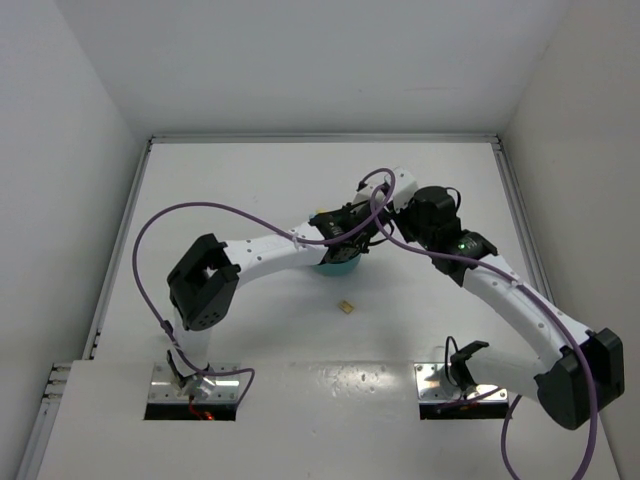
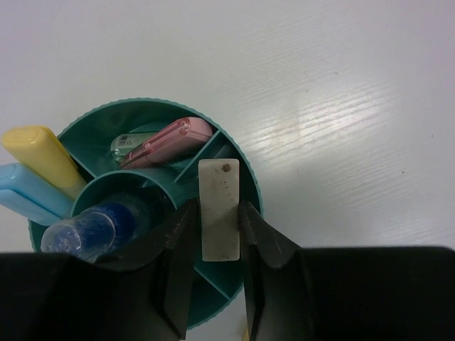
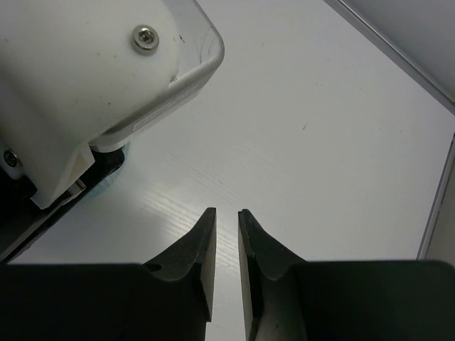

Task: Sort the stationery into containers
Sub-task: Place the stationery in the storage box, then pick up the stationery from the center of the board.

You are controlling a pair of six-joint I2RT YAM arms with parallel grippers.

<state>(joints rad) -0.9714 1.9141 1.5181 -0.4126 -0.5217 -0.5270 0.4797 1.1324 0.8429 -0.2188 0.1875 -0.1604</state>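
Close view from the left wrist: a small off-white eraser (image 2: 220,210) stands on end between the left fingers (image 2: 178,249), over an outer compartment of the round teal organiser (image 2: 89,131). The fingers sit close on both narrow sides; I cannot tell whether they grip it or merely flank it.

The eraser looks light, rubbery and not slippery. Holding it across its narrow sides near the middle seems the safest grip.

Only this view shows the contents: a yellow marker (image 2: 43,156), a light-blue marker (image 2: 25,188), a pink marker (image 2: 174,138) and a clear-blue pen (image 2: 85,231) in the central cup.

From above, the arms hide most of the organiser, but a small tan piece (image 1: 346,306), probably another eraser, lies loose on the counter (image 1: 250,180) nearby.

The right wrist view shows the right fingers (image 3: 192,256) slightly apart and holding nothing, over bare counter.
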